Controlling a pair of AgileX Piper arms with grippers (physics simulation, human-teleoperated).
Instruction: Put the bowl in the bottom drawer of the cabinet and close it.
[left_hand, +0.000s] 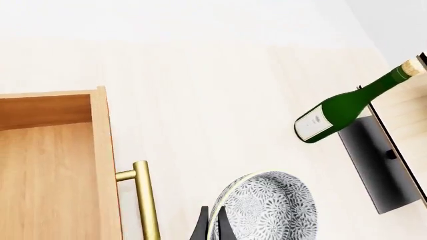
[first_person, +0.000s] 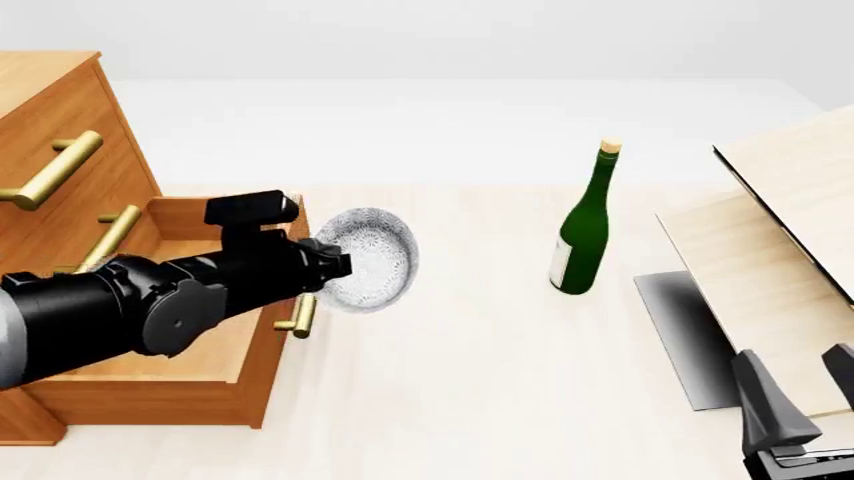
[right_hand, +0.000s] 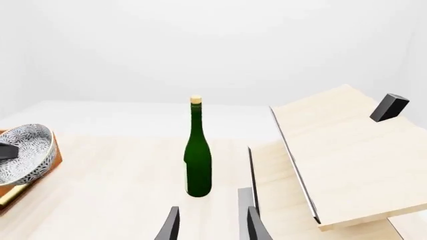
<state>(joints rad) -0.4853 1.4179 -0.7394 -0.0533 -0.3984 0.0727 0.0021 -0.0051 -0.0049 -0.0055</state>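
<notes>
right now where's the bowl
In the front view the bowl is left of centre, held tilted by the left gripper beside the open bottom drawer's handle.

One bowl (first_person: 367, 258). One green wine bottle (first_person: 585, 226). One cabinet (first_person: 54, 130) with three drawers in the front view: two upper drawers (first_person: 60, 165) and one bottom drawer (first_person: 180, 375). Three brass bar handles, one per drawer. Two pale wooden boards (first_person: 787, 240) over at three o'clock. Two arms, each with one pincer: the left pincer (first_person: 334, 265) and the right pincer (first_person: 801, 385). One counter (first_person: 481, 400).
</notes>
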